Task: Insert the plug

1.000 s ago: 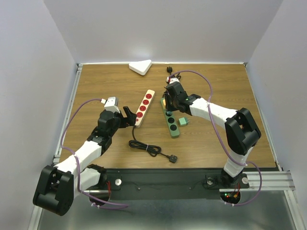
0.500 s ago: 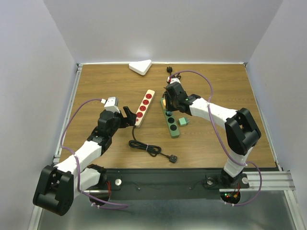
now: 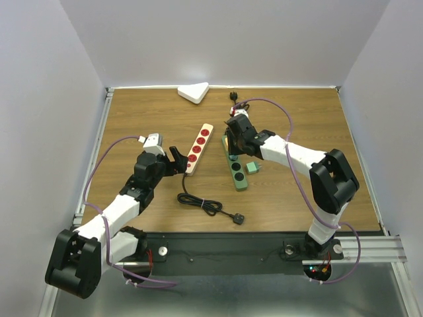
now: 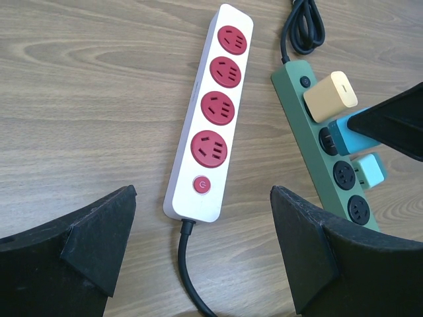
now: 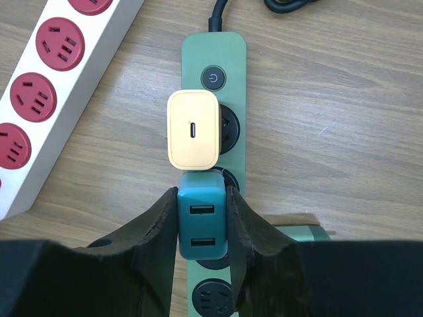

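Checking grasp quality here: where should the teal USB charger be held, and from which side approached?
Grip the teal USB charger by its two flat side faces, coming from above, as the right gripper does. The yellow charger crowds its end on the green power strip, so fingers fit only across the strip's width.

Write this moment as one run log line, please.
right gripper: shut on teal charger | position: green strip, second socket, beside yellow charger | seated: cannot tell | left gripper: open, near white strip

at centre, left power strip [image 3: 199,148] beside right power strip [image 3: 236,170]; on the latter, far charger [image 5: 193,129] directly behind, touching, near charger [image 5: 202,224]; loose adapter [image 3: 252,168] just right; coiled cable [image 3: 206,205] in front.
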Robot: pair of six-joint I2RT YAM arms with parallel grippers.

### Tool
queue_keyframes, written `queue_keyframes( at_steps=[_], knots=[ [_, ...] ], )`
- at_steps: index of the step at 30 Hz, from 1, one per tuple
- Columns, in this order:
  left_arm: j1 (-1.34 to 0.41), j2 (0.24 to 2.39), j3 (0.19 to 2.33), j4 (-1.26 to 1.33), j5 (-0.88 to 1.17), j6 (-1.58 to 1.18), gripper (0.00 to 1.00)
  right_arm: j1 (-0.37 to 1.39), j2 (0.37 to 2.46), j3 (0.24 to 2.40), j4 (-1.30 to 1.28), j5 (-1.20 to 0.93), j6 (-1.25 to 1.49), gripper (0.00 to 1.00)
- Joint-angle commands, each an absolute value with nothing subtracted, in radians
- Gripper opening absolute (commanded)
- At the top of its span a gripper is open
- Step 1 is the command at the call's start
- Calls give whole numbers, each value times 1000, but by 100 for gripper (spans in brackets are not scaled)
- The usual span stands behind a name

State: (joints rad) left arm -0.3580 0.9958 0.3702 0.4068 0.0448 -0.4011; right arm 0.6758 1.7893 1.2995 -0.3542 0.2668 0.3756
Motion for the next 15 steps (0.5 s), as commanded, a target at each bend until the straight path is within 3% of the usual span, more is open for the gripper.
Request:
queue_keyframes(
  at_steps=[1,15],
  knots=[
    [-353,965,356,436,49,-388,94,686,1804,1332,-433,290,376,0],
    [-353,956,356,434,48,-387,94,722,1836,1247,-428,364,342,0]
  ],
)
